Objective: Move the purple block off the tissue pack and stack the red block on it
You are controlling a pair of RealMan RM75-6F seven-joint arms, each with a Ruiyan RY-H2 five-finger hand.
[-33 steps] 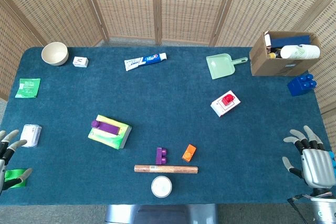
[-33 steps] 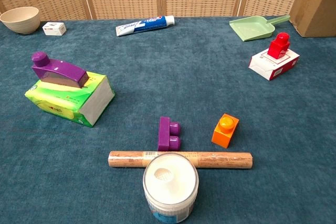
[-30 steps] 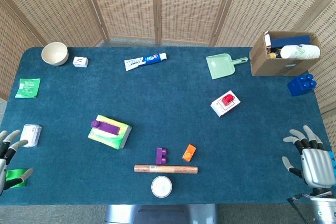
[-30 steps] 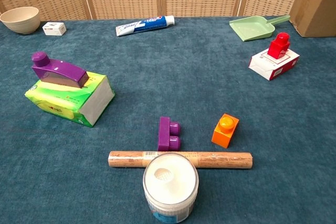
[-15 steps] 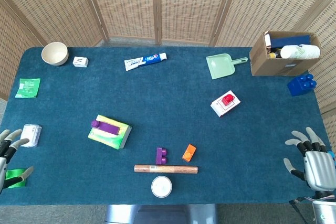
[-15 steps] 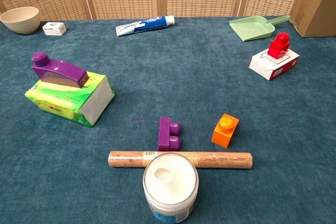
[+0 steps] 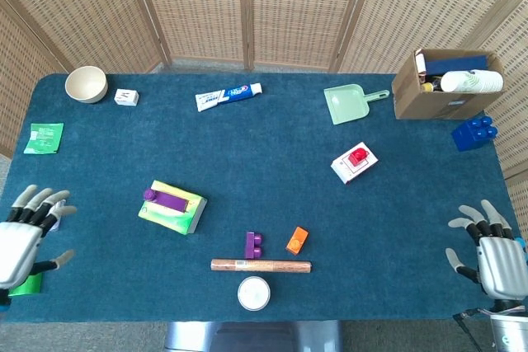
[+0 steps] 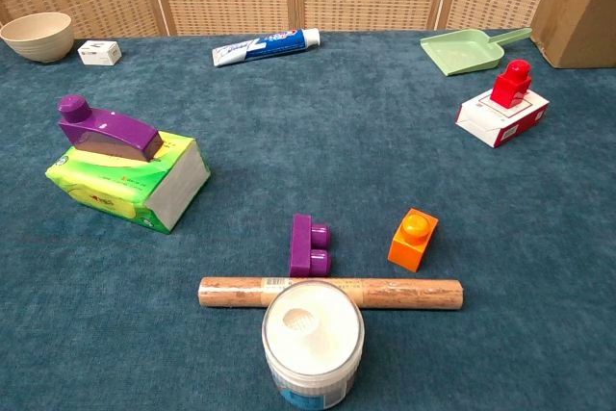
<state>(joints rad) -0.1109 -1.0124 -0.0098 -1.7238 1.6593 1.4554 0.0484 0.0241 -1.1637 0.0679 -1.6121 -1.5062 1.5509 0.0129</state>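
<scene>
Both hands sit at the near corners of the surface, fingers spread, holding nothing: left hand, right hand. Bare cloth separates them from the purple and red blocks. Left of centre, the purple block lies on the green tissue pack. Far right, the red block stands on a white box.

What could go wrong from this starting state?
Two purple blocks: the long purple block on the tissue pack is the target, but a small purple block lies near the wooden rod, so the wrong one could be picked. The soft pack may shift or tip under a sideways grip by the left hand. The red block sits on a small box, which could be dragged along.
</scene>
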